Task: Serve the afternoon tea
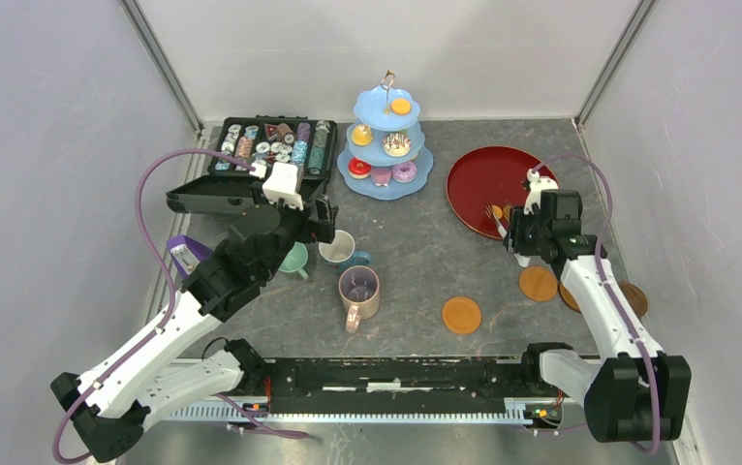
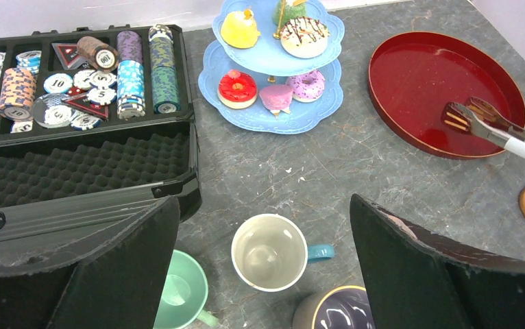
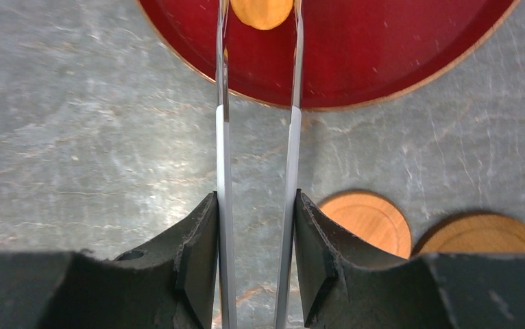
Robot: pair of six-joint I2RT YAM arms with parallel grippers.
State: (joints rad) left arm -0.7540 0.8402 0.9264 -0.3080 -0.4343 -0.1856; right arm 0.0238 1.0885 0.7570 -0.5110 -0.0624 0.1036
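Gripping the metal tongs, the right end effector held their tips over the red tray at two o'clock on the bench, flanking a small orange round piece. The left end effector hung wide open above the white-and-blue mug near centre. Pastries sat on the pale-blue stand at twelve o'clock; coasters lay at four o'clock.
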